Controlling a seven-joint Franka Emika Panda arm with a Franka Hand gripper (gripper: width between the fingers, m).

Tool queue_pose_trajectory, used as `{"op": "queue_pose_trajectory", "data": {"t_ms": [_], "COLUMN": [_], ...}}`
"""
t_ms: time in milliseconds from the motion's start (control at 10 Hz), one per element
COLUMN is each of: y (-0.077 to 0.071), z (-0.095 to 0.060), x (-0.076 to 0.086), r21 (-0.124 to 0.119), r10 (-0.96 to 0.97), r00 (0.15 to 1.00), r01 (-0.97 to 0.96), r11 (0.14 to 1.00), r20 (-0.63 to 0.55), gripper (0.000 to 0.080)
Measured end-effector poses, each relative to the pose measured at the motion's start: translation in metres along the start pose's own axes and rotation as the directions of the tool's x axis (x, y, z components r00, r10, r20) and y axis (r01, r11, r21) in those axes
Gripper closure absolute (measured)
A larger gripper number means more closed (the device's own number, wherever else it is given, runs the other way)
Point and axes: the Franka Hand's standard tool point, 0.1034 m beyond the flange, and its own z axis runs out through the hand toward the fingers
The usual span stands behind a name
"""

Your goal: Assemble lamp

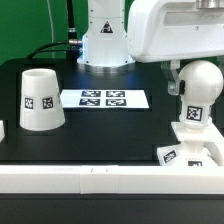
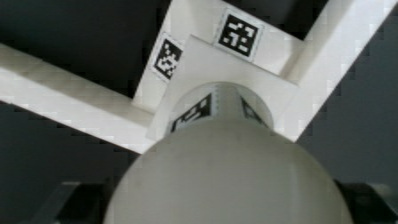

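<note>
Shade (image 1: 42, 98) was recorded at the exterior view's left, standing on the tabletop (image 1: 100, 135) with the wide end down and the narrow end up, long axis vertical. Marker board (image 1: 103, 99) was noted lying flat just beside it, toward the middle. Bulb (image 1: 200, 92) was recorded at the exterior view's right, upright, with round head up and neck down on the base (image 1: 183, 156). The base lay flat near the white front rail (image 1: 90, 180). End effector (image 2: 221, 205) was seen above the bulb head, with dark fingers (image 2: 75, 200) on either side. They were clamped on the head.
</note>
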Motion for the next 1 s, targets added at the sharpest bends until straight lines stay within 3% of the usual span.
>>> {"op": "queue_pose_trajectory", "data": {"t_ms": [400,1000], "y": [0.0072,0.0006], "z": [0.0019,0.0065], "x": [-0.0015,-0.0004], "r21": [0.04,0.05], "r10": [0.357,0.815], "r00": [0.934,0.579], "r01": [-0.356,-0.815], "r11": [0.934,0.578], "r20": [-0.021,0.018], "gripper": [0.0222,0.0222]}}
